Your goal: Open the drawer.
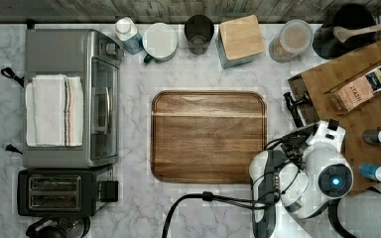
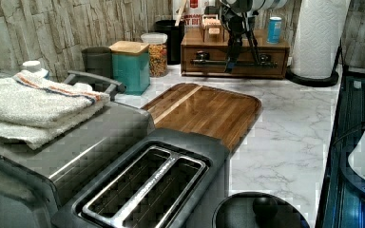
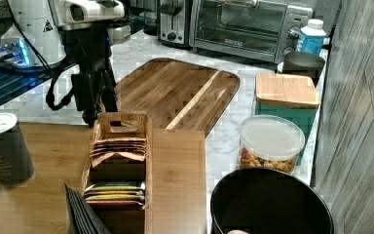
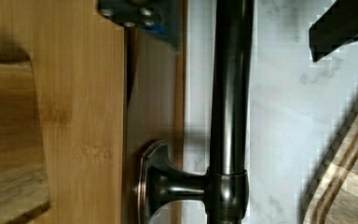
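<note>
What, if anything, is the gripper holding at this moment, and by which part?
Nothing yet: the gripper is open, its fingers either side of the drawer's black bar handle without closing on it.

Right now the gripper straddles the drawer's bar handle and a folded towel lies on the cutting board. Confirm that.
Not quite. The towel lies on the toaster oven, as the top view shows; the cutting board is bare. The gripper does sit at the drawer handle.
</note>
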Motion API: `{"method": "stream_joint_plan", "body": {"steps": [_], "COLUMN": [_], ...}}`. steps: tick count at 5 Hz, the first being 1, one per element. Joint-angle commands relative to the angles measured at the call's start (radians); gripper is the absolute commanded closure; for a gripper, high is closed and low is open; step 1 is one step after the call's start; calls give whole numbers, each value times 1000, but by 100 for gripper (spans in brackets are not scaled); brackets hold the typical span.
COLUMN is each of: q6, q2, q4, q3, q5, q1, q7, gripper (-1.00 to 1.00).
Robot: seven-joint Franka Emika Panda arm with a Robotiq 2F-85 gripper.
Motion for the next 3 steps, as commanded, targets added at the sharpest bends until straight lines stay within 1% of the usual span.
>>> {"method": "stream_joint_plan", "body": {"steps": [1,2,3], "q6": [-126,-247,-391], "q2": [-32,-53,-49], "q4": [-7,19,62], "q3": [-2,-47,-69], "q5": [-5,-54,-43], "q1": [26,80,107], "q7": [83,131,83], "gripper": [-100,-100,-100]}}
